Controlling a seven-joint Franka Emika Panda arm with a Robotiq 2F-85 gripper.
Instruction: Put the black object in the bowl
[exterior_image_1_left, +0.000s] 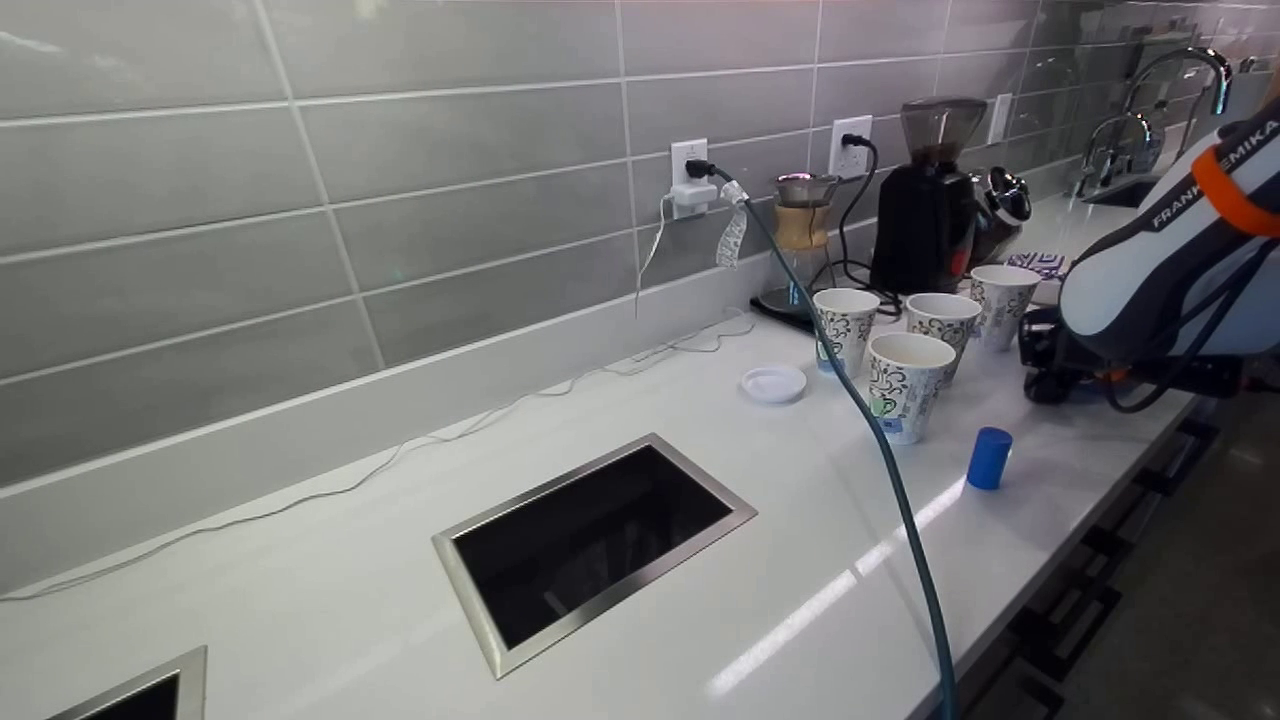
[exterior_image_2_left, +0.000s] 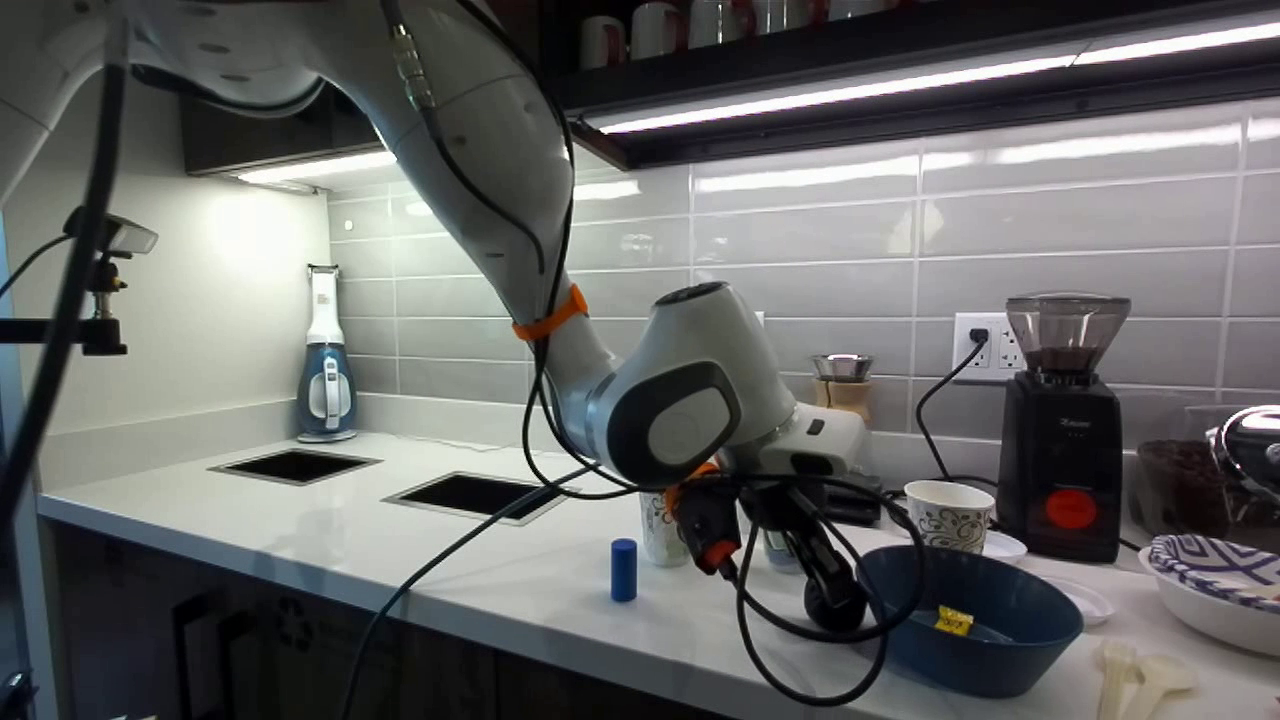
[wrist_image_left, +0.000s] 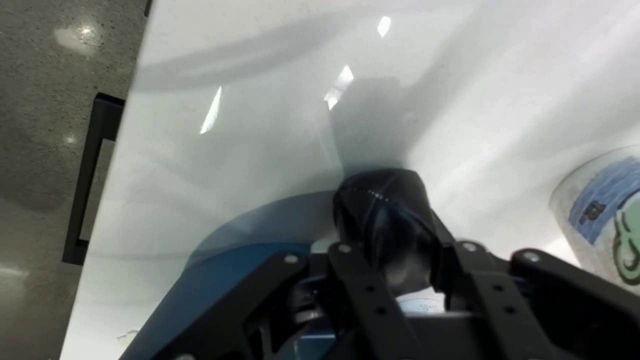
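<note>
Counter (exterior_image_2_left: 520, 580) under my gripper (wrist_image_left: 391, 250). Bowl (exterior_image_2_left: 985, 655) just beside it, partly behind the jaws in my wrist view. Cups (exterior_image_2_left: 945, 520) behind it in an exterior view. Black object (wrist_image_left: 382, 215): I've got it clenched between the jaws, by the bowl's rim (counter contact: can't tell from here). Blue cylinder (exterior_image_2_left: 623, 572) upright, apart from the gripper, side opposite the bowl. Yellow packet (exterior_image_2_left: 953, 621) near the gripper, in the bowl.

A white strip light (exterior_image_2_left: 850, 93) shines beneath the dark wall shelf (exterior_image_2_left: 700, 80). Glare streaks the glossy white countertop (exterior_image_1_left: 330, 600) near its front edge; beyond, the grey speckled floor (wrist_image_left: 40, 165) is dim. The wrist view looks soft, its shadows blurred.
</note>
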